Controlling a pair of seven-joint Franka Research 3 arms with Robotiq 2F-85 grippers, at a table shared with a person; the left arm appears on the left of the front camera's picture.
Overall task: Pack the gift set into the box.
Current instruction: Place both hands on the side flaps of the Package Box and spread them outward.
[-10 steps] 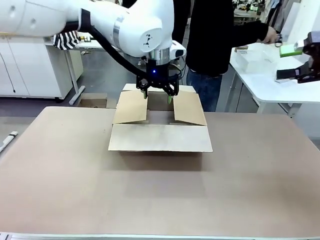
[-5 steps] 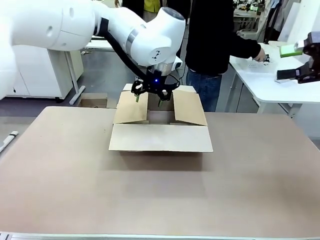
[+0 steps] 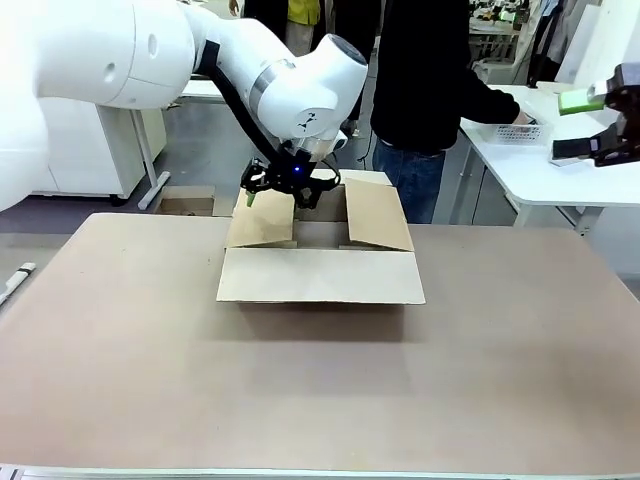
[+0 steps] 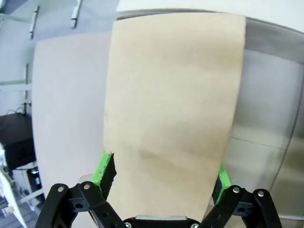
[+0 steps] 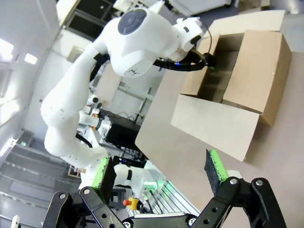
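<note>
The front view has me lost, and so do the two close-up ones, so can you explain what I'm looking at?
You're seeing two white robot arms at a table. The front view looks across it from the robot's side. The other two pictures come from cameras on each arm's wrist, looking along its two fingers.

On the table sits an open cardboard box. The left gripper is open over one of its flaps; the right gripper is open off to the side. Neither holds anything. A person reaches toward a white basket on another table.
</note>
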